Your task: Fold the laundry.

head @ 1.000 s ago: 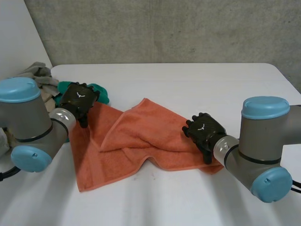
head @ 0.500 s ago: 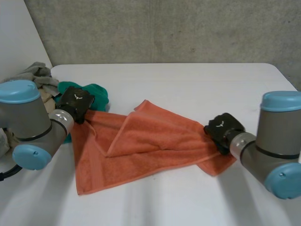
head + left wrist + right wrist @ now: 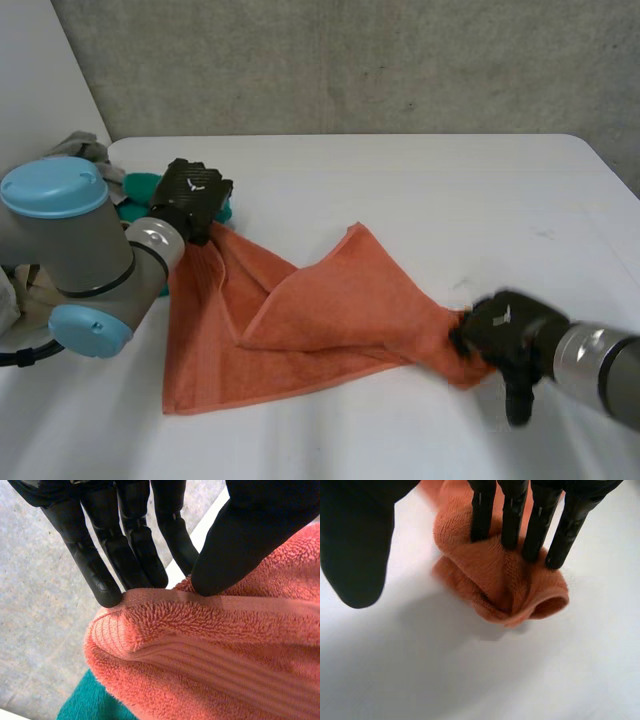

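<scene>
Towel: an orange terry towel (image 3: 320,300) lies rumpled on the white table (image 3: 400,180), one flap doubled over towards 6 o'clock. It is not flat and not squared.
Left hand: the left hand (image 3: 193,197) is at the towel's 10 o'clock corner. Its straight fingers (image 3: 125,555) and thumb (image 3: 240,545) nip the hem between them, so it is grasping the cloth.
Right hand: the right hand (image 3: 505,335) is at the 4 o'clock corner. Its straight fingers (image 3: 512,510) press down on a bunched roll of towel while the thumb (image 3: 355,545) stands apart from it. This is a released hand that pins rather than grips.
Other laundry: a teal cloth (image 3: 138,186) lies just beyond the left hand, with a heap of grey and beige garments (image 3: 75,150) further out at 10 o'clock.
Progress: early, by my reading — the towel is stretched between two opposite corners but no tidy fold exists yet.
Left to do: spread it flat, fold it properly, then deal with the teal cloth and the heap — none of these look folded.
</scene>
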{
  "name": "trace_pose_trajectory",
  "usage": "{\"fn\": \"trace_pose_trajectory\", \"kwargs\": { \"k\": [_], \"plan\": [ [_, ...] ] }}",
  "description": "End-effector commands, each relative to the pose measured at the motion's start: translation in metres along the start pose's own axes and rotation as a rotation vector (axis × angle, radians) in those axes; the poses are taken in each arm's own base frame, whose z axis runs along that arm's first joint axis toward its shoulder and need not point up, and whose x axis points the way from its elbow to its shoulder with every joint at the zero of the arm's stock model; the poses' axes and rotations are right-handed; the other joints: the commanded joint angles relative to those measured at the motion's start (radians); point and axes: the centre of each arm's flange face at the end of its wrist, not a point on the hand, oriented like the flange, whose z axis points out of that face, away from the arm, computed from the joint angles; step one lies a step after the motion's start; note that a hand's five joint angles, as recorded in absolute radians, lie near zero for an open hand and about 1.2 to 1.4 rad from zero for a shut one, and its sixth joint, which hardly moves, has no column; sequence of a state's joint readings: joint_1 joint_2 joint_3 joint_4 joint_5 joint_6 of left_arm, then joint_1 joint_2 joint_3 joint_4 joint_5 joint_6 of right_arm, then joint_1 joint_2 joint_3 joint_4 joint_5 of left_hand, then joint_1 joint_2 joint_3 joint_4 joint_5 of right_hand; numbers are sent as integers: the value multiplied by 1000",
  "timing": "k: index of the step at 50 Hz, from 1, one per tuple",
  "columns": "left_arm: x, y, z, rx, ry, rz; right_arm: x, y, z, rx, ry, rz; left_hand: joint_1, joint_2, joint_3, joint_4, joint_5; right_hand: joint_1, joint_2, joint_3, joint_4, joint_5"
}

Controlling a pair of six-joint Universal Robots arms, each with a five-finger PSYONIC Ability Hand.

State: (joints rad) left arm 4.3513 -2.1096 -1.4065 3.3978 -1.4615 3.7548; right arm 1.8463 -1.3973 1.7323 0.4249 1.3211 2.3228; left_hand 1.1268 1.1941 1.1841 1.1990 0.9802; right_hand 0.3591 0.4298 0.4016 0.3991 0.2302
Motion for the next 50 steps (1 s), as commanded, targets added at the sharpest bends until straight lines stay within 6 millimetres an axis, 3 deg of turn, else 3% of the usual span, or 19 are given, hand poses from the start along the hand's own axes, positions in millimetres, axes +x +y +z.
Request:
{"fn": "trace_pose_trajectory", "kwargs": {
  "k": [1,5,7,10,11,15,16,21,30,32,34,39,40,44,45,48,49,50],
  "plan": [
    [-4,-21,-12,40,-8,-26,53,-47,-20,244,172,92,269,202,212,197,242,-69,-139,-111,-108,-114],
    [-9,-38,-23,80,-18,-33,70,-65,-12,333,188,67,269,202,212,197,242,-121,-192,-164,-161,-167],
    [-13,-51,-32,111,-28,-37,77,-68,18,362,162,50,269,202,212,197,242,-130,-201,-173,-170,-176],
    [-20,-68,-44,155,-44,-44,83,-76,44,406,161,28,269,202,212,197,242,-133,-204,-176,-173,-179],
    [-22,-73,-48,169,-50,-45,81,-83,59,435,152,5,269,202,212,197,242,-145,-216,-187,-185,-190],
    [-29,-98,-66,238,-69,-56,68,-99,88,504,127,-51,269,202,212,197,242,-148,-219,-190,-188,-193],
    [-30,-101,-69,250,-70,-58,63,-104,111,553,117,-84,269,202,212,197,242,-148,-219,-190,-188,-193],
    [-30,-129,-93,334,-70,-60,53,-108,148,666,85,-141,269,202,212,197,242,-145,-216,-187,-185,-191],
    [-22,-141,-111,378,-47,-58,-1,-106,204,762,-79,-200,269,202,212,197,242,-101,-172,-144,-141,-147],
    [-22,-141,-112,378,-46,-56,-6,-103,210,756,-102,-194,269,202,212,197,242,-31,-102,-73,-71,-76],
    [-21,-141,-111,377,-45,-56,-13,-100,214,744,-142,-186,269,202,212,197,242,189,118,146,149,143],
    [-24,-141,-107,382,-55,-51,-14,-105,208,777,-187,-199,269,202,212,197,242,1035,965,993,995,990],
    [-27,-141,-105,383,-65,-50,-11,-108,208,782,-174,-198,269,202,212,197,242,1037,966,995,997,992],
    [-33,-150,-96,410,-88,-49,36,-136,202,797,128,-160,269,202,212,197,242,1037,966,995,997,992],
    [-34,-151,-92,415,-92,-48,67,-146,193,797,303,-114,269,202,212,197,242,1037,966,995,997,992],
    [-45,-157,-72,441,-139,-47,119,-157,171,823,557,-42,269,202,212,197,242,1037,966,995,997,992],
    [-49,-160,-67,455,-155,-46,146,-165,151,873,675,-17,269,202,212,197,242,1037,966,995,997,992],
    [-54,-162,-62,466,-174,-47,155,-170,140,903,714,-13,269,202,212,197,242,1037,966,995,997,992]
  ]
}}
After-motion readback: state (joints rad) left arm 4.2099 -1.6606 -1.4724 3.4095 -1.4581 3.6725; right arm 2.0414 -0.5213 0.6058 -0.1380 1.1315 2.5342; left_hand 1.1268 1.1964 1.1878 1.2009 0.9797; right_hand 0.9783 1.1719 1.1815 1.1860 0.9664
